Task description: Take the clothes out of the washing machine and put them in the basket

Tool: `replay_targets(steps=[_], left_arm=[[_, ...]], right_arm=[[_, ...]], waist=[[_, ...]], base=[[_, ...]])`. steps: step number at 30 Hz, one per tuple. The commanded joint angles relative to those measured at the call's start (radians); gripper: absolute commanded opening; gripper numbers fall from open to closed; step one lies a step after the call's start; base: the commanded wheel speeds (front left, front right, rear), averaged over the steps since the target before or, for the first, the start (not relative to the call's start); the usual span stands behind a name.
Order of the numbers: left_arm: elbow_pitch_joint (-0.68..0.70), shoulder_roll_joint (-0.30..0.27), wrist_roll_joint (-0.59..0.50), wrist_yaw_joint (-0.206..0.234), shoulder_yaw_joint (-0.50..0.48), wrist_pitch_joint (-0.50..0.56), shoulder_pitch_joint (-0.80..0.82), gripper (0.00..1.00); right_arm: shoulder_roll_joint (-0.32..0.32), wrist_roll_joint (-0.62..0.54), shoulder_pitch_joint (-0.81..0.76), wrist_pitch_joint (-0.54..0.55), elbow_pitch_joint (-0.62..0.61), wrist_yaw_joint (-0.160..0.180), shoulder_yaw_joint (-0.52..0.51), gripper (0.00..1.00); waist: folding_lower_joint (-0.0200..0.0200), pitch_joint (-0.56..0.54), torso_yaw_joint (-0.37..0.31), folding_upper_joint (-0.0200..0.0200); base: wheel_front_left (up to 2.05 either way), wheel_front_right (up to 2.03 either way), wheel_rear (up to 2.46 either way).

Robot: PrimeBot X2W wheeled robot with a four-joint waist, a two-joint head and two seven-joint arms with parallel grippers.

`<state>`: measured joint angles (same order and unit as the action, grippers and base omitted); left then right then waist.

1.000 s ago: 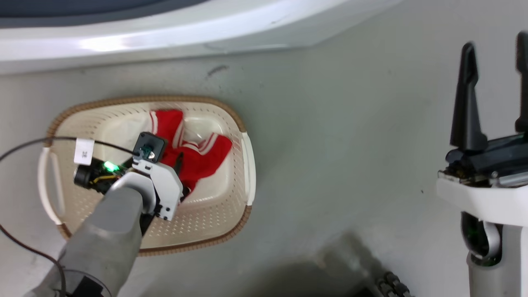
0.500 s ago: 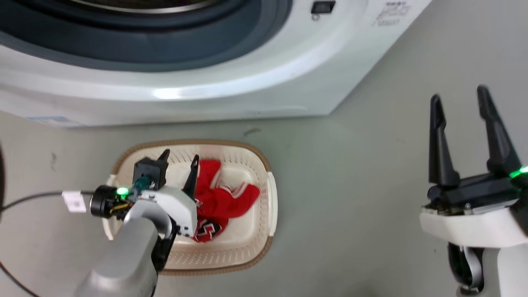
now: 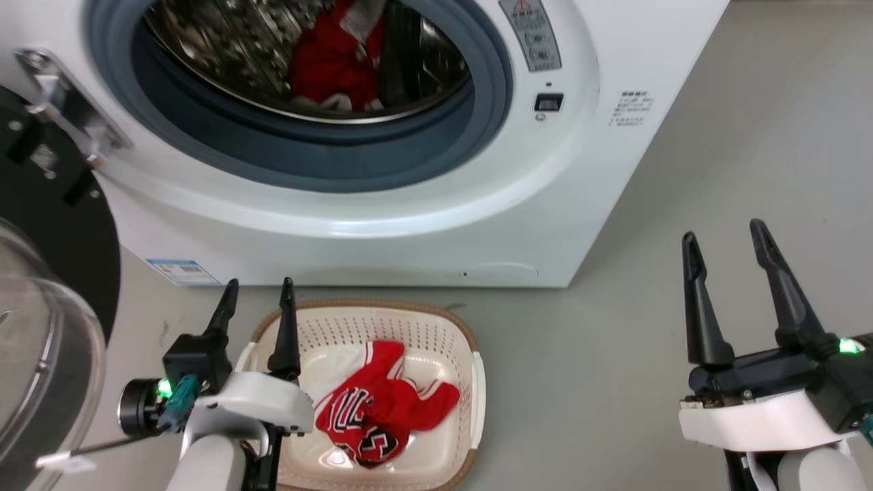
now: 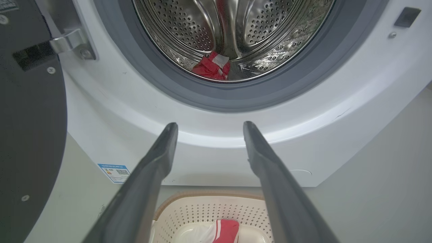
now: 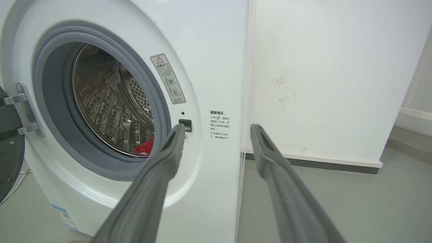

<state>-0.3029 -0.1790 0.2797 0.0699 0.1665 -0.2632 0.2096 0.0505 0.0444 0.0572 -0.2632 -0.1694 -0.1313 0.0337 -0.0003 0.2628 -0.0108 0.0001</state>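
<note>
drum garment (image 3: 334,65): red, bunched low at the front of the drum (image 4: 189,27), behind the ring (image 3: 327,160). Not out yet.
basket garment (image 3: 382,416): red jersey, crumpled on the basket bottom, lettering up. That one looks done.
basket (image 3: 470,341): on the floor (image 3: 614,354) below the washer (image 3: 614,170) mouth, just beside the front panel. Probably put there to keep the carry from drum to drop short.
left gripper (image 3: 259,281): empty, fingers parted a moderate gap. It points up at the mouth from by the basket's left rear corner, which reads as lined up for the next reach-in.
right gripper (image 3: 723,229): empty, fingers spread about the same. Parked over bare floor well right of the basket, out of the way.
door (image 3: 54,225): swung wide on the left hinge, close beside the left arm.
edges: the ring lip has to be cleared going in and coming out, and fabric could drag on it. The basket rim is low, so the drop is easy.
room: the mouth is wide against the finger spread. Floor is open to the right, tight on the left by the door.
step: roughly midway, I'd say. One piece is in the basket and at least one is left in the drum.
</note>
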Motion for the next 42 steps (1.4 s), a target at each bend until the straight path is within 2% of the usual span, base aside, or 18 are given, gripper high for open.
replay_targets(steps=[1, 5, 10, 15, 20, 27, 36, 42], left_arm=[[0.017, 0.009, -0.013, -0.002, -0.012, -0.002, -0.017, 1.0], [0.116, 0.056, -0.067, -0.009, -0.089, -0.002, -0.092, 1.0], [0.182, 0.089, -0.131, -0.03, -0.14, -0.002, -0.153, 1.0], [0.192, 0.107, -0.163, -0.051, -0.168, -0.002, -0.17, 1.0], [0.135, 0.109, -0.186, -0.072, -0.189, -0.002, -0.114, 1.0], [-0.026, 0.084, -0.208, -0.1, -0.205, -0.002, 0.09, 1.0], [-0.34, -0.027, -0.245, -0.135, -0.191, -0.002, 0.491, 1.0], [-0.551, -0.097, -0.28, -0.157, -0.148, 0.046, 0.751, 1.0]], right_arm=[[-0.001, 0.004, -0.012, -0.002, 0.003, 0.001, 0.0, 1.0], [-0.001, 0.007, -0.041, -0.002, 0.015, 0.001, 0.002, 1.0], [-0.001, 0.01, -0.066, -0.002, 0.022, 0.001, 0.007, 1.0], [-0.001, 0.016, -0.079, -0.002, 0.024, 0.001, 0.01, 1.0], [-0.001, 0.025, -0.058, -0.002, 0.018, 0.001, 0.017, 1.0], [-0.001, 0.033, -0.011, -0.002, 0.008, 0.001, 0.031, 1.0], [-0.001, 0.045, 0.079, -0.002, -0.011, 0.001, 0.056, 1.0], [-0.001, 0.064, 0.138, -0.002, -0.026, 0.001, 0.053, 1.0]], waist=[[0.0003, -0.034, 0.013, -0.0001], [0.0003, -0.081, 0.014, -0.0001], [0.0003, -0.118, 0.007, -0.0001], [0.0003, -0.131, -0.006, -0.0001], [0.0003, -0.108, -0.027, -0.0001], [0.0003, -0.032, -0.071, -0.0001], [0.0003, 0.12, -0.144, -0.0001], [0.0003, 0.233, -0.178, -0.0001]], base=[[0.0, 0.0, 0.0], [0.0, 0.0, 0.0], [0.0, 0.0, 0.0], [0.0, 0.0, 0.0], [0.0, 0.0, 0.0], [0.0, 0.0, 0.0], [0.0, 0.0, 0.0], [0.0, 0.0, 0.0]])
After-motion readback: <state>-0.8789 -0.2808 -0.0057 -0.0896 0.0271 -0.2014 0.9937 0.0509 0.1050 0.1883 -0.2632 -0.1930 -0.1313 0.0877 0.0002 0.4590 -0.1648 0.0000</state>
